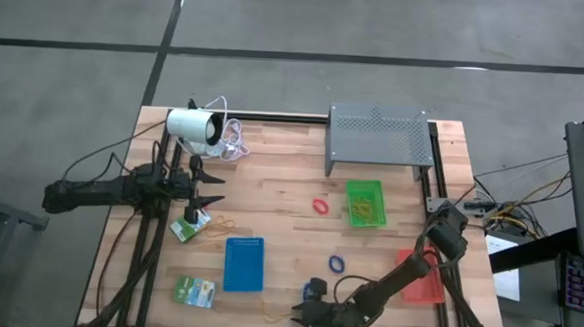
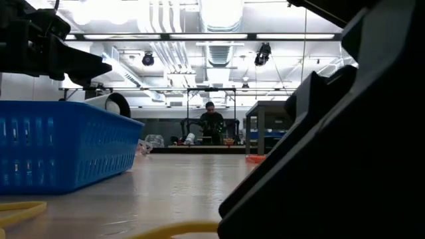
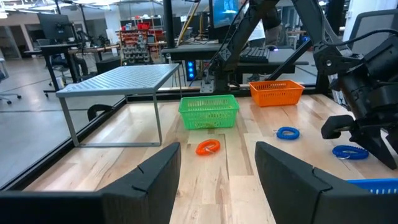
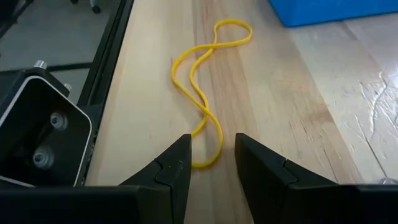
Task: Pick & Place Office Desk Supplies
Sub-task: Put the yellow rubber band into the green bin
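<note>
A thin yellow rubber band (image 4: 202, 81) lies twisted on the wood by the table's near edge (image 1: 276, 310). My right gripper (image 4: 211, 155) is low over it (image 1: 301, 314) and open, one finger on each side of the band's nearest loop end. My left gripper (image 1: 214, 187) hovers open at the table's left, above a green-and-white packet (image 1: 191, 226) that lies beside another rubber band (image 1: 225, 223). A second packet (image 1: 195, 292) lies near the near-left corner. A red loop (image 1: 321, 205) and a blue loop (image 1: 338, 262) rest on the wood; the left wrist view shows them as the red loop (image 3: 208, 147) and blue loops (image 3: 287, 132).
A blue tray (image 1: 244, 263), a green tray (image 1: 365, 202) and an orange-red tray (image 1: 421, 275) stand on the table. The grey perforated stand (image 1: 378, 136) is at the far edge, the white cylinder (image 1: 194, 126) with its cable far left. A metal frame corner (image 4: 37, 130) sits beside the near edge.
</note>
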